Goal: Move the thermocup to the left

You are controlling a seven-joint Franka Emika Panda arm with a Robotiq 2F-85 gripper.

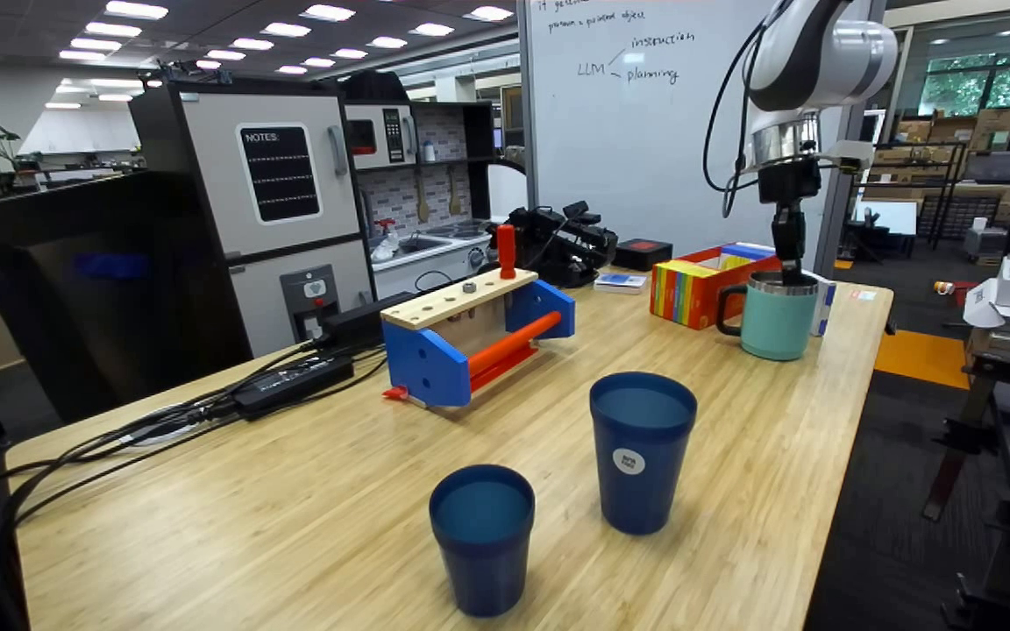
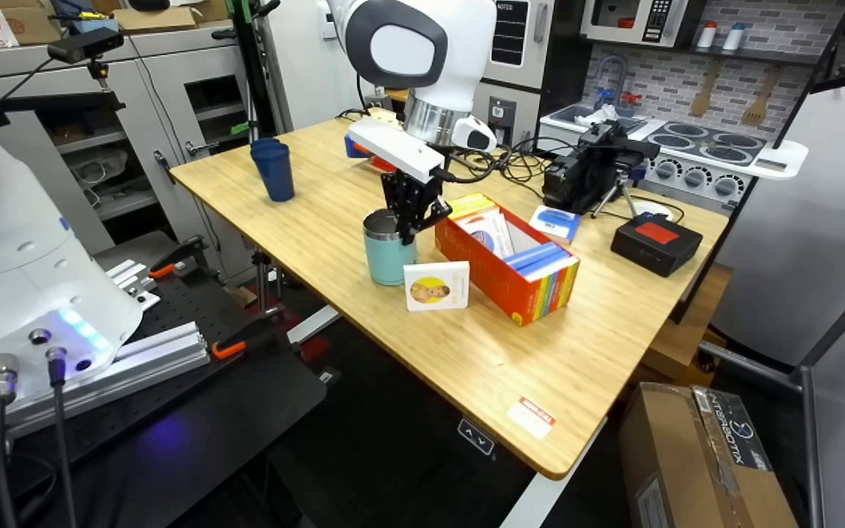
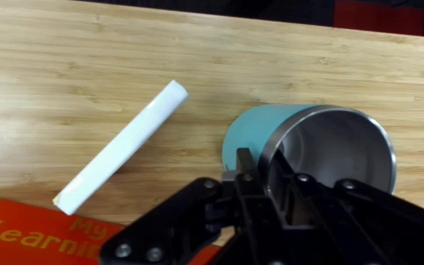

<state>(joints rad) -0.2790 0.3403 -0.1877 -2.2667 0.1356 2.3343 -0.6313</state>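
Okay, so we've got the teal thermocup (image 1: 778, 320) upright on the bench (image 2: 496, 367), near the long edge on the robot base's side, dark handle (image 1: 729, 314) out to one side. The claw (image 3: 262, 151) points down at it and looks to be pinching its wall at the steel rim: in the wrist view we see one finger (image 3: 246, 162) outside the cup, the other down inside. Just beside it, a little white book (image 2: 437, 286) stands on edge, not touching the cup as far as we can see. Near that is a red book box (image 2: 466, 249) full of small books, with "My Learning" printed on it. A blue-and-white packet (image 2: 554, 222) lies next to the box, and there's a black case (image 2: 656, 242) with a red patch further along. Well apart from the thermocup we have two upright navy cups (image 1: 643, 464) (image 1: 483, 552), one wearing a round white sticker, plus a wooden toy workbench (image 1: 479, 333) with blue ends. Cables and a power brick (image 1: 293, 384) run along the far side, and behind everything we spot a toy kitchen (image 1: 207, 166) and a whiteboard (image 1: 636, 149) with "LLM" scribbled on it.
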